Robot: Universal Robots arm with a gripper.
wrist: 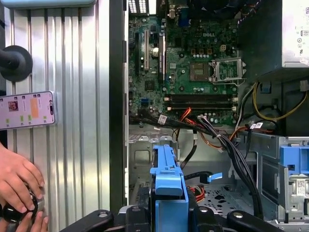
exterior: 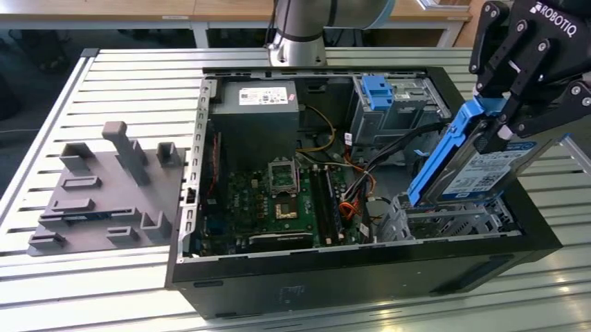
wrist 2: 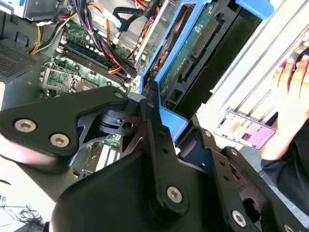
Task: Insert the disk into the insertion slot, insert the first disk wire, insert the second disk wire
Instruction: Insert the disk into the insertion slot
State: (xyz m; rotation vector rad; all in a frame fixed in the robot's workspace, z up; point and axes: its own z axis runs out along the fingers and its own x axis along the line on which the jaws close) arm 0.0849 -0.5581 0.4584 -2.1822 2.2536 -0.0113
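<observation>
Above slatted table (exterior: 138, 76), jaws clamp disk (exterior: 485, 176) tilted over insertion slot (exterior: 452, 225).

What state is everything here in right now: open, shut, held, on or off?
Perforated sheet-metal drive cage: nothing seated in it.
Silver-grey hard drive in blue plastic carrier: held, tilted above the cage.
Black robot gripper: jaws shut on that drive.
Black computer case: on its side, open.
Smartphone: screen lit, flat on the ribbed metal table.
Person's hand: resting on a round black object.
</observation>
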